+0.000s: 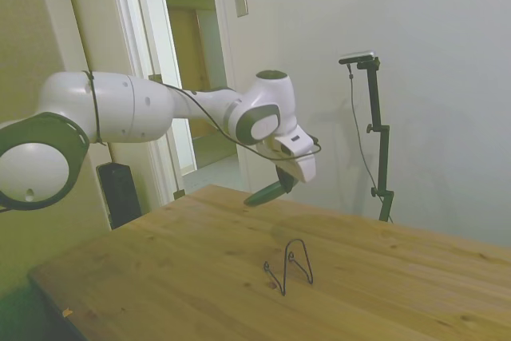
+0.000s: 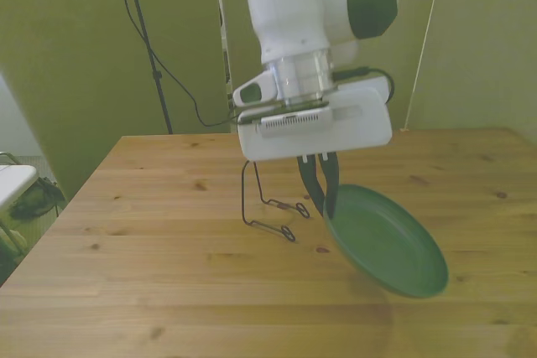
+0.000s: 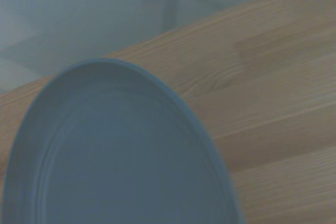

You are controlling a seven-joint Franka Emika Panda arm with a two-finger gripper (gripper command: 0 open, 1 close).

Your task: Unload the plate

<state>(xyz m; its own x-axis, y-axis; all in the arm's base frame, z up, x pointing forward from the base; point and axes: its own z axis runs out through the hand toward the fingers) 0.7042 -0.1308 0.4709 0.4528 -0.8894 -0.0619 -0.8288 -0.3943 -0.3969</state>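
Dark two-finger gripper [image 2: 323, 189] under the white Franka arm's [image 1: 136, 105] wrist is clamped on the rim of the small round dark grey-green plate [image 2: 384, 241], its fingers drawn close together with only the plate's edge between them. It holds the plate up in the air above the wooden table [image 2: 151, 274], touching nothing else. In the front view the plate hangs tilted, its gripped edge highest and its face turned up and toward the camera, sloping down toward the front view's right. In the side view the plate [image 1: 267, 193] shows nearly edge-on as a thin dark sliver slanting downward from the gripper [image 1: 286, 184]. The wrist view shows the plate's [image 3: 115, 156] shallow matte inside from close by, with table planks beyond it. A thin black wire stand [image 2: 268, 203] sits on the table just beside and below the gripper, apart from the plate and with nothing in it.
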